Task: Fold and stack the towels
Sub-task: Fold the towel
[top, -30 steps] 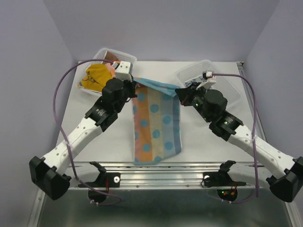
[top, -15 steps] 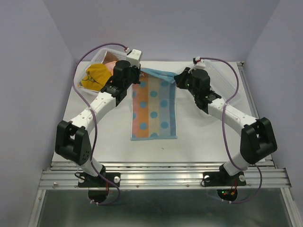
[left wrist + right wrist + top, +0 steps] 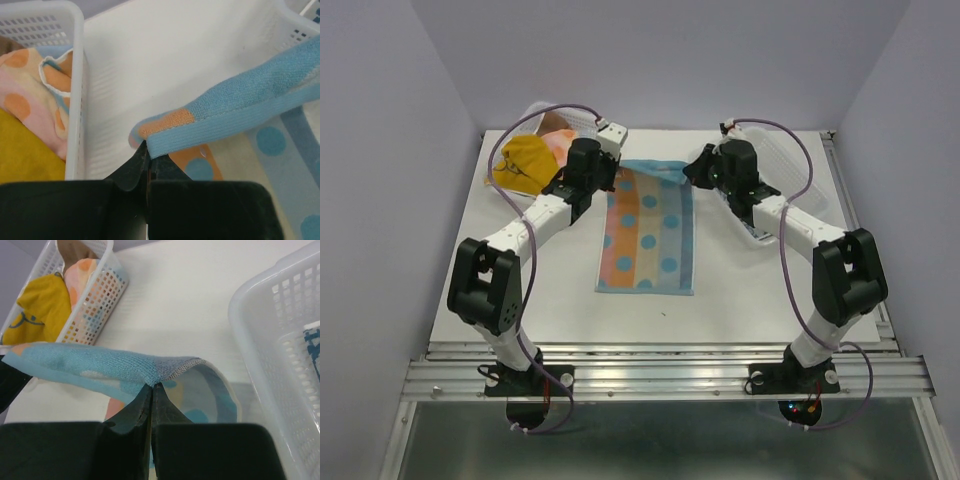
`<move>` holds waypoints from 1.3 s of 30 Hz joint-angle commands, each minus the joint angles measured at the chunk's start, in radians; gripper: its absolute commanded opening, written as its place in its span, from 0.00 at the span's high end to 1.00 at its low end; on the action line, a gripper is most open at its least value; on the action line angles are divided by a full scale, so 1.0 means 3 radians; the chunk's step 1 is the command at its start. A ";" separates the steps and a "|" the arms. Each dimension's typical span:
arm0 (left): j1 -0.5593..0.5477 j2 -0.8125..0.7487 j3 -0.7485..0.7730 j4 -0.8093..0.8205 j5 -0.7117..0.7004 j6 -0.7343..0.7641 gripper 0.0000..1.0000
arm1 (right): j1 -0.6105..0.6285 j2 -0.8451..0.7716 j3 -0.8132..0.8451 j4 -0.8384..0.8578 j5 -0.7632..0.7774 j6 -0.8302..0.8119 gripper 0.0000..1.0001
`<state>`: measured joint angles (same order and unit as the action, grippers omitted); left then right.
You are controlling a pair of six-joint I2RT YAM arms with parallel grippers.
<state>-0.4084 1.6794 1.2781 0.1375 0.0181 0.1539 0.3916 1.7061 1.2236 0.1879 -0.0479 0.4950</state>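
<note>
Two far corners of the dotted towel (image 3: 648, 235) are pinched in the clenched left claw (image 3: 146, 146) and right claw (image 3: 151, 386) (edge held taut, probably for folding); the rest lies flat on the table (image 3: 750, 290) beside the basket (image 3: 76, 100).

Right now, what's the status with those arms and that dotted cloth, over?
Left gripper shut on dotted towel, far left corner. Right gripper shut on its far right corner. Nothing blocking.

The white table (image 3: 520, 290) carries a spotted towel (image 3: 647, 240) spread flat at its middle, the left basket (image 3: 95, 295) at one far corner and the right basket (image 3: 800, 175) at the other.
</note>
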 commanded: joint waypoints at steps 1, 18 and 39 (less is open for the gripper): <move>0.0001 -0.0316 -0.0241 0.0002 0.0185 0.0040 1.00 | -0.0022 -0.0134 -0.0018 -0.0140 -0.0336 0.0088 0.99; -0.0627 -0.0827 -0.1269 -0.0361 -0.0816 -0.0691 1.00 | -0.0017 -0.0773 -0.1077 -0.0457 -0.0899 0.0293 0.99; -0.1328 -0.0884 -0.1224 -0.1623 -0.1660 -0.2036 1.00 | 0.0080 -0.1249 -0.1757 -0.0616 -0.1323 0.0426 0.99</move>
<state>-0.7769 1.4002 0.8406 -0.2150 -0.3500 -0.3550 0.3969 1.3617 0.7254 0.0013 -0.4107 0.6151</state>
